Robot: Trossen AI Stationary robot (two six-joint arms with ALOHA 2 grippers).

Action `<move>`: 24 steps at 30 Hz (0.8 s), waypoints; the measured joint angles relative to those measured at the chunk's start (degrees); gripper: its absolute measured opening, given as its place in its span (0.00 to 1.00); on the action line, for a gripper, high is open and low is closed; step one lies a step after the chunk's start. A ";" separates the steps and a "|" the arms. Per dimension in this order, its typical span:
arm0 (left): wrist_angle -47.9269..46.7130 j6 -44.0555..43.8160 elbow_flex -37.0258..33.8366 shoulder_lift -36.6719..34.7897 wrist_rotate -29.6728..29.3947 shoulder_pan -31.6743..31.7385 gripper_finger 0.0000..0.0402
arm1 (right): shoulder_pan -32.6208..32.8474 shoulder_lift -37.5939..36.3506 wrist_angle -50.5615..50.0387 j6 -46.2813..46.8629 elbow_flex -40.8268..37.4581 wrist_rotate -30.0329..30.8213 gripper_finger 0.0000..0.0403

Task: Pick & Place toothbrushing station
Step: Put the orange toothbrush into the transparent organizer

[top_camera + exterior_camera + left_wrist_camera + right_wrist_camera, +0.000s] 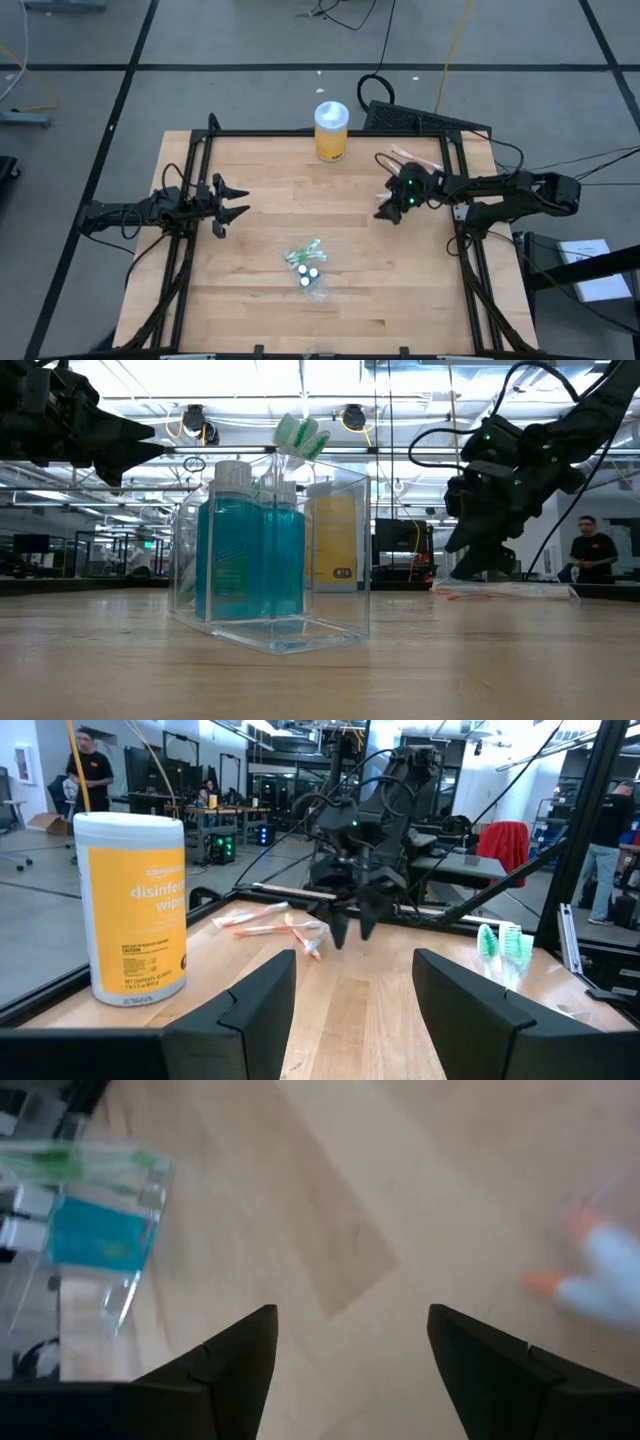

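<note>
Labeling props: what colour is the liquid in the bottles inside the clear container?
Blue-teal liquid; clearest in the low view.

The toothbrushing station [308,270], a small, colourless, see-through plastic box-shaped container [272,558], stands upright on the wooden table, slightly toward six o'clock from the table's centre in the high view. Its walls are clear and straight. Inside stand three bottles of blue-green liquid with white caps, and green-and-white toothbrush heads poke out above its rim. It stands free, with nothing touching it.
</note>
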 joint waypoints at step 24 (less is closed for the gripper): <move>-0.02 0.00 0.00 0.00 -0.01 0.00 0.52 | 3.03 -21.46 -46.13 20.64 0.04 37.28 0.63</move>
